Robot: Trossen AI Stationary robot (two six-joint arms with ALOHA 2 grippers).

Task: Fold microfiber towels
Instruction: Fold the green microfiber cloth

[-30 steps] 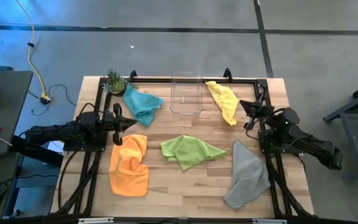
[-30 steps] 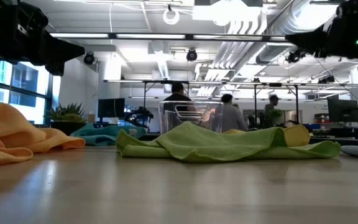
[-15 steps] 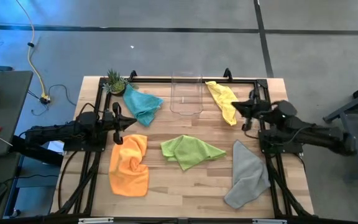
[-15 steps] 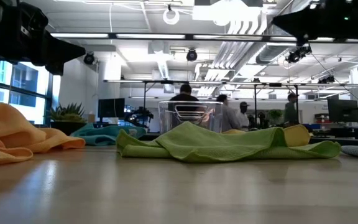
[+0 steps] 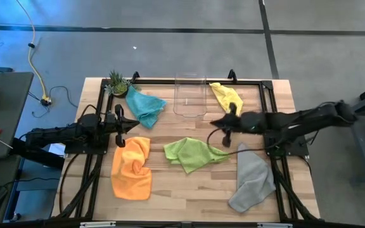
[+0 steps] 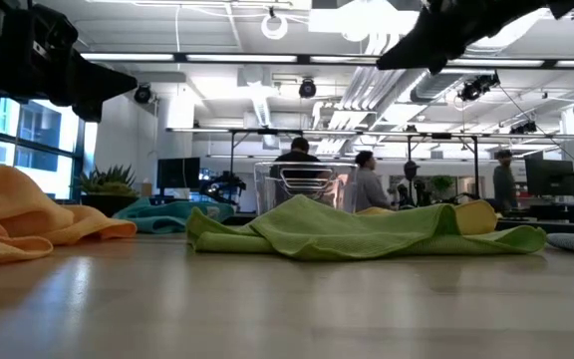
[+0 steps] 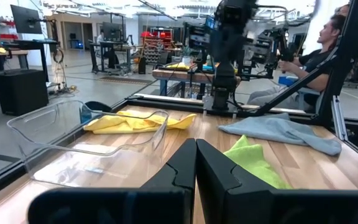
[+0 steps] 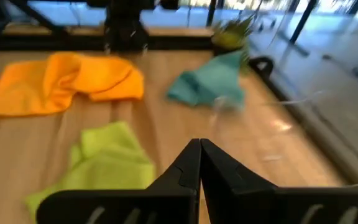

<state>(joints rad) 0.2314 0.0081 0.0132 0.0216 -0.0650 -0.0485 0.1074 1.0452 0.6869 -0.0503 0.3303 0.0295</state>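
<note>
Five microfiber towels lie crumpled and unfolded on the wooden table. Seen from above, the lime green towel sits at the centre; the orange towel lies at its 9 o'clock, the teal towel at 11 o'clock, the yellow towel at 1 o'clock and the grey towel at 4 o'clock. A clear plastic bin stands at 12 o'clock, between teal and yellow. The right gripper, fingers pressed together and holding nothing, hangs above the table just beyond the green towel's 1 o'clock edge. The left gripper, likewise closed and empty, waits between the teal and orange towels. A small plant marks the far-left corner.
</note>
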